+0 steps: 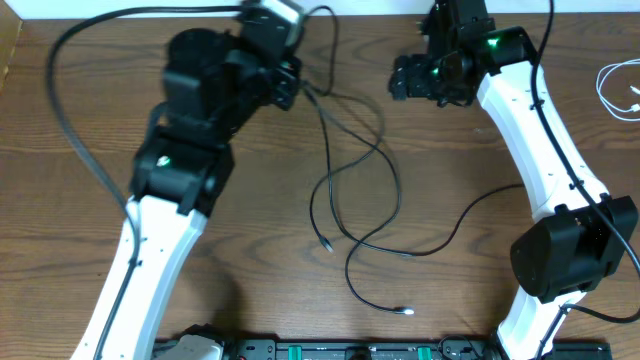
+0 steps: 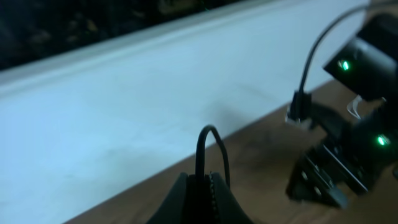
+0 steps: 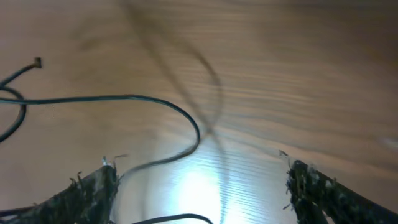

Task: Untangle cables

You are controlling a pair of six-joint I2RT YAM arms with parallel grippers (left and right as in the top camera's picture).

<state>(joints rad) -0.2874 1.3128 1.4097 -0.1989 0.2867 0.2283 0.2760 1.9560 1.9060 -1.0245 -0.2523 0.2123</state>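
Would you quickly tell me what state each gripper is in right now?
Left gripper: closed on a black cable.
Right gripper: open, holding nothing.

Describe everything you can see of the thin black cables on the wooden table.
The thin black cables are flexible, rubbery-looking cords sprawled in crossing loops over the middle of the wooden table. Two loose ends with small plugs lie toward the front edge, one pale-tipped. At the far side one strand rises off the table, pinched in the shut left gripper and arching above it. Another strand lies beneath the open right gripper, untouched.
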